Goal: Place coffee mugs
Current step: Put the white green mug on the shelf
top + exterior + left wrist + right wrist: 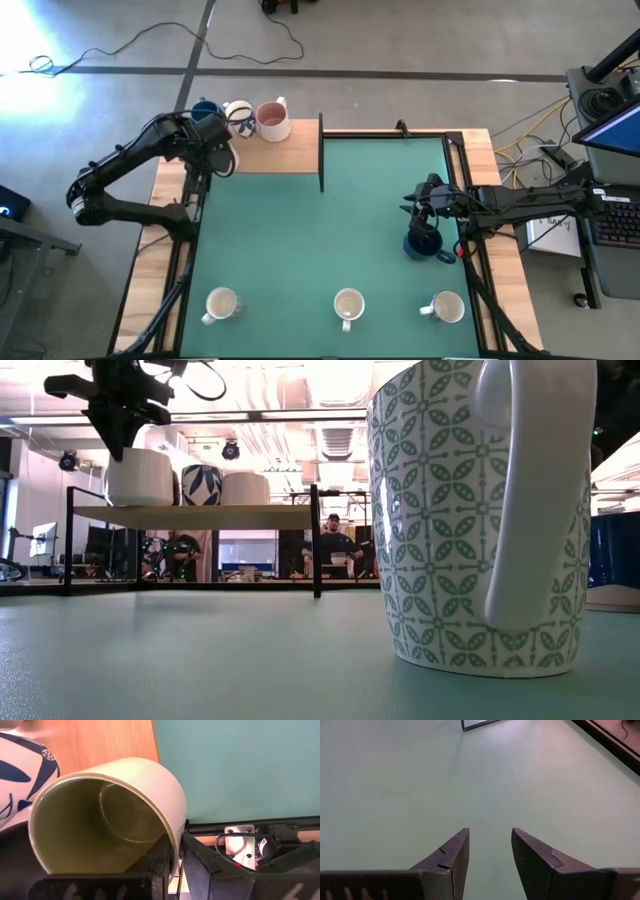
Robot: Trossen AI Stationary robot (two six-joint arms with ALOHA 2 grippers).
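Mugs on the wooden shelf (270, 158) at the table's far-left corner: a dark blue one (205, 110), a blue-patterned white one (239, 118), a pink-inside one (272, 121), plus an olive-inside mug (107, 815) under the left gripper (215, 150). Left gripper pinches that mug's rim, one finger inside, one outside, jaws narrow; release looks imminent but grip not yet visibly off. Right gripper (490, 852) hovers over bare green mat (330, 230), jaws part open, empty, near a dark blue mug (424, 246) at the right edge. Three white mugs along the near edge: left (221, 303), middle leaf-patterned (480, 510), right (445, 307). Judgement: roughly half done, four mugs on the mat left to shelve.
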